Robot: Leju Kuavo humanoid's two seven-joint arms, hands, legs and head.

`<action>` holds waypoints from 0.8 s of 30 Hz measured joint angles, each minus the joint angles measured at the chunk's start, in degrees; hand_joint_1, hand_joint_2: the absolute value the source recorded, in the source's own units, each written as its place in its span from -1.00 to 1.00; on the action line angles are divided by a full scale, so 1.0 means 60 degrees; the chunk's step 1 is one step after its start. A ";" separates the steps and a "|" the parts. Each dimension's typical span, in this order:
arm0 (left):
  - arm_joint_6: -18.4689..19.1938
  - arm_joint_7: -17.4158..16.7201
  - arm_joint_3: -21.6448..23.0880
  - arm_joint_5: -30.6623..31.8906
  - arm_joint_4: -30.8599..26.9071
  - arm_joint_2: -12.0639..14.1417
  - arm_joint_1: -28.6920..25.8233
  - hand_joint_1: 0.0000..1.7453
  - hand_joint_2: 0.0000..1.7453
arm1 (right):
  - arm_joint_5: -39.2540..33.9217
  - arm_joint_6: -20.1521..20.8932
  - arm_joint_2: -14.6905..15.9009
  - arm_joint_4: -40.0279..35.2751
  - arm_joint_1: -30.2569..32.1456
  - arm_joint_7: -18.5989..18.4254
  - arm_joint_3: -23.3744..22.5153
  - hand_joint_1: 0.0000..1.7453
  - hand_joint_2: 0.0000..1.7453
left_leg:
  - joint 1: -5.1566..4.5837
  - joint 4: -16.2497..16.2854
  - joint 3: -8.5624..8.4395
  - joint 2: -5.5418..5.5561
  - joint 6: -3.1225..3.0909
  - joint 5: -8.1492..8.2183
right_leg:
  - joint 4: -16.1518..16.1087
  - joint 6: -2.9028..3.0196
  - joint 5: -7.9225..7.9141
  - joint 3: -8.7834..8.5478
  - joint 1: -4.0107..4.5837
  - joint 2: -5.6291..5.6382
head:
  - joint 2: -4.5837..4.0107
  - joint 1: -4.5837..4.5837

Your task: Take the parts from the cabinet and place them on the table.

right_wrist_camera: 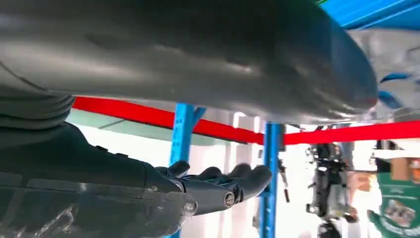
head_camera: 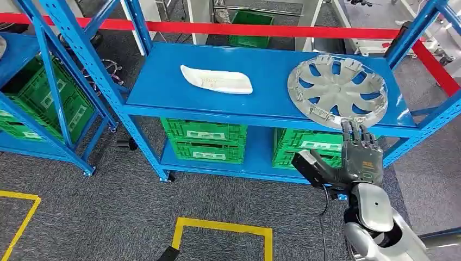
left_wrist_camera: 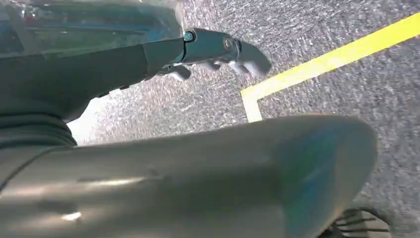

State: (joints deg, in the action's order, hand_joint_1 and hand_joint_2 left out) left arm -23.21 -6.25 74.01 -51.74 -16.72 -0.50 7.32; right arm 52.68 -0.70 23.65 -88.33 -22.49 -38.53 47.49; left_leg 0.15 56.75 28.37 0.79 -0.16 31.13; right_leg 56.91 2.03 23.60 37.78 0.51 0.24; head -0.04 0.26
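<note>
Head view: blue shelving unit, top shelf carrying two parts. White elongated part left of centre, lying flat, long axis running across the shelf, narrower end toward the left, blunter end toward the right. Grey wheel cover at the right end, round, lying flat with spokes up, no long axis to speak of, near rim at the shelf's front edge. Right hand raised just below and in front of that rim, fingers straight and close together, pointing up at the shelf edge, thumb held out to the side, holding nothing; fingertips at or just short of the rim, contact not certain. Green crates on the lower shelf. Yellow floor marking on grey carpet. Left wrist view: left hand hanging over carpet and yellow line, fingers loosely extended, partly blurred, nothing held. Right wrist view: right hand's dark fingers side by side, slightly curled, empty, blue uprights and red tape beyond. Progress, judged: both parts on the shelf, none taken, table out of sight; task at its very start, reach for the wheel cover apparently in hand.
</note>
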 joint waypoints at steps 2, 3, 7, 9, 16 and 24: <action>-0.0036 0.0007 -0.0011 -0.0004 0.0007 0.0000 0.0032 -1.00 -1.00 | 0.0040 0.0026 0.0029 -0.0113 0.0103 0.0000 -0.0186 -1.00 -1.00 | -0.0020 0.0627 0.0247 -0.0020 0.0007 0.0198 | -0.0185 0.0064 0.0042 -0.0307 -0.0077 -0.0003 | 0.0000 -0.0077; -0.0036 0.0011 -0.0014 -0.0007 0.0007 0.0000 0.0029 -1.00 -1.00 | 0.0058 0.0051 0.0036 -0.0145 0.0170 0.0000 -0.0243 -1.00 -1.00 | -0.0002 0.1324 0.0599 -0.0021 0.0015 0.0483 | -0.0200 0.0081 0.0089 -0.0383 -0.0088 0.0000 | 0.0000 -0.0112; -0.0040 0.0007 -0.0040 -0.0015 0.0022 0.0000 -0.0085 -1.00 -1.00 | 0.0098 0.0120 0.0058 -0.0269 0.0560 0.0000 -0.0448 -1.00 -1.00 | 0.0036 0.2620 0.1572 -0.0025 0.0200 0.0755 | -0.0154 0.0059 0.0382 -0.0692 -0.0103 0.0032 | 0.0000 -0.0138; -0.0047 0.0036 -0.0065 -0.0015 0.0025 0.0000 -0.0070 -1.00 -1.00 | 0.0109 0.0131 0.0069 -0.0360 0.0596 0.0000 -0.0571 -1.00 -1.00 | 0.0094 0.1314 0.1242 -0.0025 0.0267 -0.0436 | -0.0072 -0.0001 0.0577 -0.0905 -0.0142 0.0048 | 0.0000 -0.0149; -0.0062 0.0058 -0.0117 -0.0036 0.0029 -0.0011 -0.0060 -1.00 -1.00 | 0.0109 0.0149 0.0157 -0.0572 0.0734 0.0000 -0.0830 -1.00 -1.00 | 0.0071 0.0126 0.0894 -0.0029 -0.0119 -0.0757 | 0.0054 -0.0390 0.0941 -0.0946 -0.0173 0.0051 | 0.0000 -0.0160; -0.0055 0.0058 -0.0248 -0.0029 0.0036 -0.0015 -0.0026 -1.00 -1.00 | 0.0109 0.0160 0.0193 -0.0641 0.0814 0.0000 -0.0994 -1.00 -1.00 | 0.0013 0.0135 0.0392 0.0003 -0.0244 -0.0324 | 0.1756 -0.0389 0.0555 0.0533 -0.0177 0.0019 | 0.0000 -0.0003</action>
State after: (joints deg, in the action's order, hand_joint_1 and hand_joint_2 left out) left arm -23.54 -5.90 72.52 -51.91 -16.50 -0.59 7.17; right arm 53.33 0.26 24.81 -92.17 -17.60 -38.53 41.53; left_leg 0.23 57.56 30.71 0.81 -1.62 29.18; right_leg 67.44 -0.31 26.93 40.98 -0.56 0.36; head -0.04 0.24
